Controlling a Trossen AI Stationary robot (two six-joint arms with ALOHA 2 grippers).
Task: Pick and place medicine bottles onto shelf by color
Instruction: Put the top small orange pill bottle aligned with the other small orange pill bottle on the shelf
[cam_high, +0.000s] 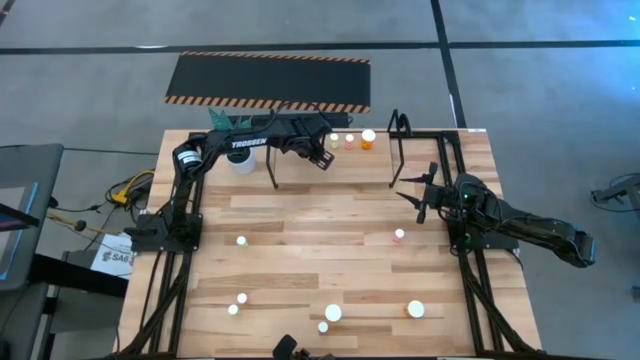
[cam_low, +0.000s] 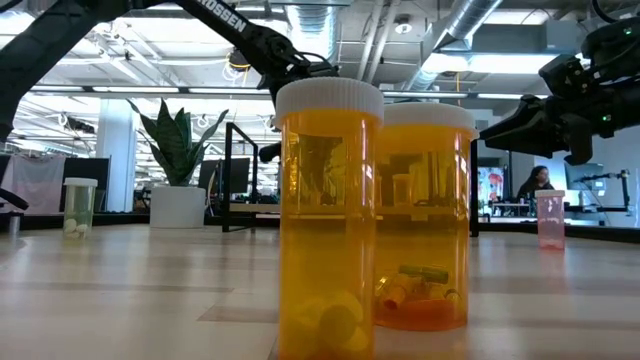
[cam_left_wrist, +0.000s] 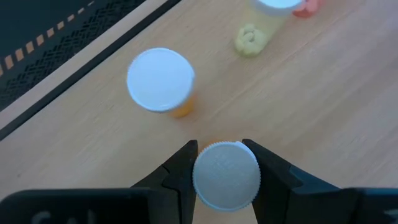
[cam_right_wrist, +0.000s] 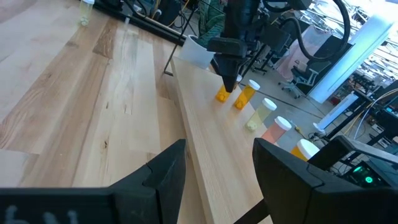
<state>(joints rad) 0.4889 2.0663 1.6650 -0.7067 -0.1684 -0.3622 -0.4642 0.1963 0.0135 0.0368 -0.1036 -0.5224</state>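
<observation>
Plastic bottle (cam_left_wrist: 225, 175), light, rigid and slick, is sitting clamped at its cap by left gripper (cam_left_wrist: 225, 168) above the shelf (cam_high: 400, 135); right gripper (cam_right_wrist: 217, 168) is waiting open beside that shelf.

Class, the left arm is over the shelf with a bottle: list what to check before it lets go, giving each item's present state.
1. Left hand shut on the white-capped bottle: ok.
2. Bottle above the shelf: ok.
3. Apart from the nearest orange bottle: ok.
4. Bottle base touching the shelf board: cannot tell.
5. Colour matches its neighbours: cannot tell, cap hides the body.
6. Right hand open, away from the row: ok.
</observation>
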